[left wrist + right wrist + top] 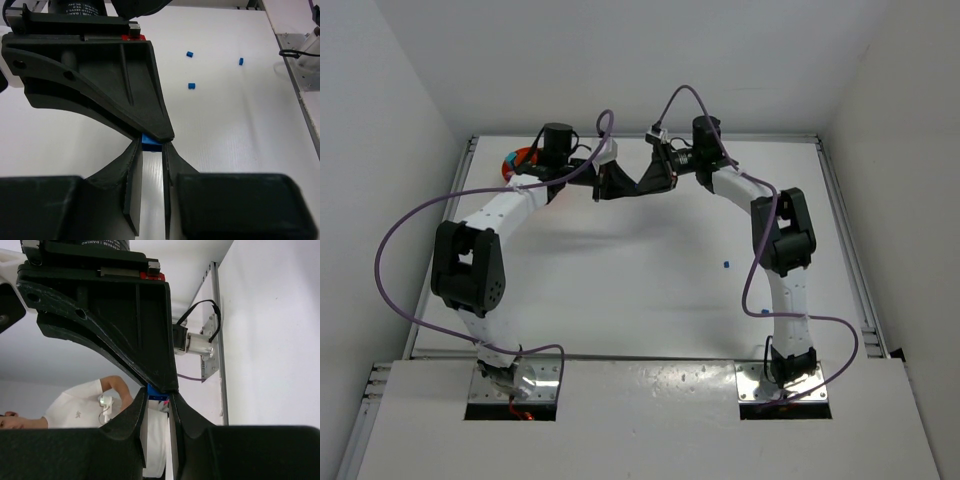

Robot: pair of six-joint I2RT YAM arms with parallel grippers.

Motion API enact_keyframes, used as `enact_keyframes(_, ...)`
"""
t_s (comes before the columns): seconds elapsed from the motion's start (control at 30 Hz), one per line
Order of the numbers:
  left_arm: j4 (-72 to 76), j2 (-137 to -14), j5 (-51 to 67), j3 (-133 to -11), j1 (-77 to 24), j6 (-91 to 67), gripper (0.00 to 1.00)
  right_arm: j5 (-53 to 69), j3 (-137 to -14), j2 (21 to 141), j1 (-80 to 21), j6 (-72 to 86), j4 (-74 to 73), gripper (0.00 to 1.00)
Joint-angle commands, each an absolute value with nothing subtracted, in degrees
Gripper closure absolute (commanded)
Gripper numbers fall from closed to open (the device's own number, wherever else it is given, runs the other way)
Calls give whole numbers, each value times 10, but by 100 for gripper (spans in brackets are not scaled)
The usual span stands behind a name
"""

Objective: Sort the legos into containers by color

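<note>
Small blue plastic lego brick [151, 142] is hanging in mid-air over the far middle of the white counter [650, 290], pinched where the tips of the two hands are meeting.

Left hand [152, 155] is clamping it, with a finger against each side of the brick. Right hand [157, 399] is gripping the same blue piece from the opposite direction, its fingers set narrow. I cannot tell whether this is one brick or two stuck together.

Judgement: the step in hand is a hand-to-hand transfer or a pull-apart.
- The left fingers should be seating on the flat side faces, not the corners, before the right hand is letting go or pulling.
- Any separation should be going slowly, along a straight line and without twist. The piece is small and could pop out and drop.

Round orange plastic bowl [520, 160] is sitting at the far left, partly hidden behind the left wrist; its contents are unclear. Tiny blue single-stud bits [192, 86] are lying loose on the counter, well apart from both hands and not yet sorted.
</note>
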State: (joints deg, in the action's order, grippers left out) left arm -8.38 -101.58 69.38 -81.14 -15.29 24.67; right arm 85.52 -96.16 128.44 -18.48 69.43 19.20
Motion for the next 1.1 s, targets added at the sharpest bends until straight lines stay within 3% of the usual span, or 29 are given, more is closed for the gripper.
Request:
enact_keyframes(0.0,-13,-993,693,-826,-163,224,99,926,-979,1288,-207,695,228,82)
enact_keyframes(0.03,-13,-993,688,-826,-163,224,100,926,-979,1288,-207,695,228,74)
enact_keyframes(0.27,-29,-988,673,-826,-150,213,100,926,-968,1267,-179,708,253,41)
enact_keyframes(0.5,-77,-998,593,-852,-83,200,100,926,-956,1232,-123,708,264,37)
enact_keyframes(0.7,-192,-1119,370,-1056,-5,164,100,911,-951,1221,-76,694,287,37)
enact_keyframes(0.87,-235,-1230,306,-1235,68,57,100,882,-903,1189,-55,639,203,31)
enact_keyframes(1.07,-256,-1263,225,-1255,74,45,100,836,-830,1144,-20,551,43,27)
